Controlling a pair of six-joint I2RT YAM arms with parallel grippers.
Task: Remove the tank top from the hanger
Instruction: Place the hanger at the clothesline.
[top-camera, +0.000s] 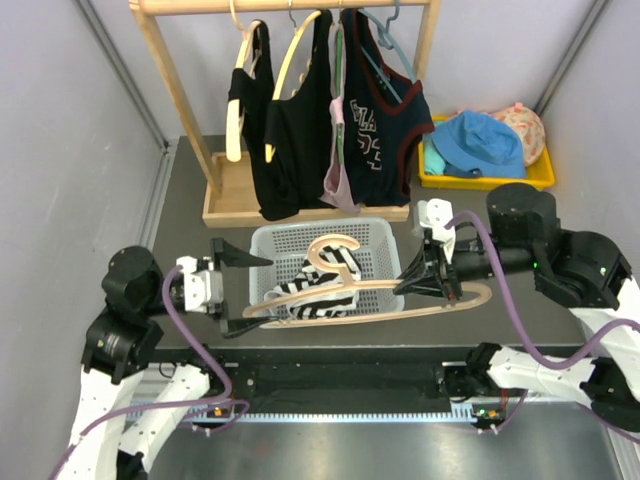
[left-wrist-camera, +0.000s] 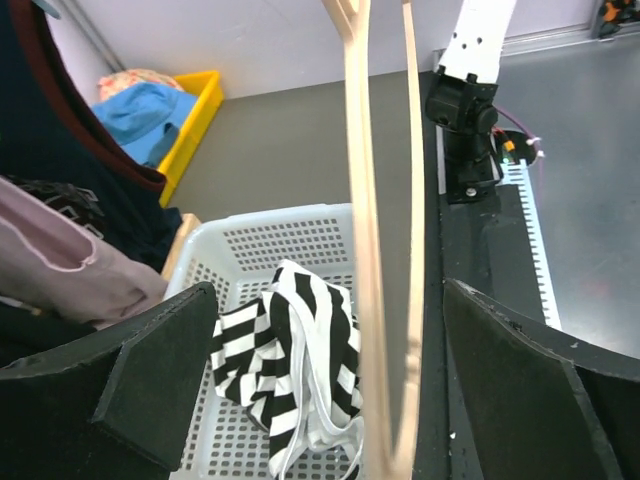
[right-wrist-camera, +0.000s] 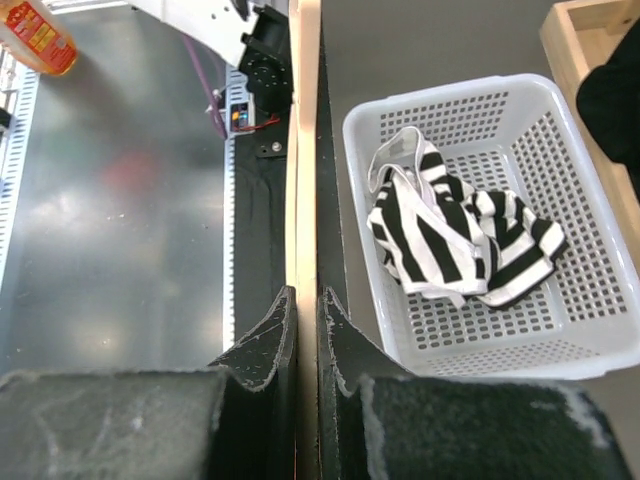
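Right wrist – right hand (right-wrist-camera: 305, 300) pinching hanger (right-wrist-camera: 300, 120), left hand (top-camera: 262, 291) wide open

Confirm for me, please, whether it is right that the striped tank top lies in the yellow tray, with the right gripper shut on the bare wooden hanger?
Not quite: the striped tank top lies in the white basket, not in the yellow tray, as the right wrist view shows. The right gripper is indeed shut on the bare wooden hanger.
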